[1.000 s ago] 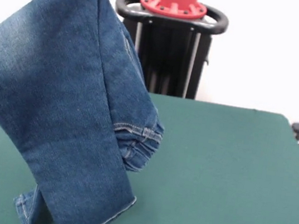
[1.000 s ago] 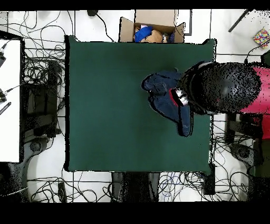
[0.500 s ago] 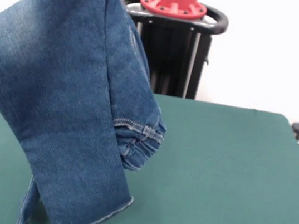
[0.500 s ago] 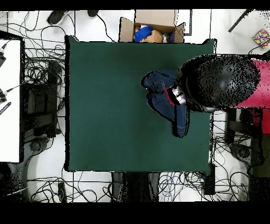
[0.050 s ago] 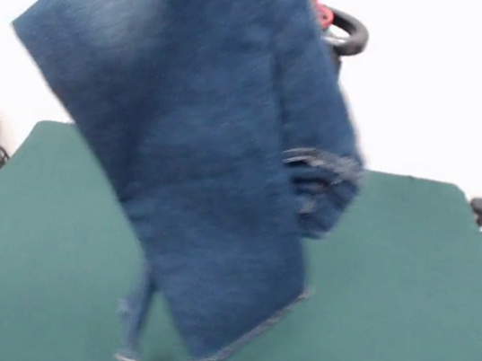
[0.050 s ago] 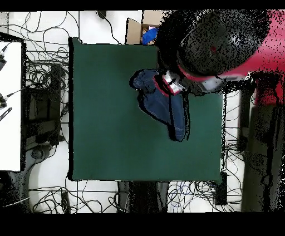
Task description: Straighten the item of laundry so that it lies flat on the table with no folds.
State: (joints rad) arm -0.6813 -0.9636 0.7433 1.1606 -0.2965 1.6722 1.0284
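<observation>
Your hand (image 6: 173,86) looks clamped on the jeans (image 5: 199,156), which hang bunched above the tabletop (image 5: 406,287). Lower them like this and they'll likely land doubled over, folds trapped underneath.

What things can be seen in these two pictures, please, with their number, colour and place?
jeans: one, medium blue with paler faded patches, hanging in the air above the table, lower hem near the cloth
table: one, dark green cloth top, fills the middle of both views
cardboard box: one, brown, on the floor beside one table edge in the overhead view, partly hidden by the arm
cables: many, black, on the white floor around the table
pedestal ring: one, black, behind the jeans
robot arm: one, red and black, over the table corner
gripper: one, at the top of the jeans
</observation>
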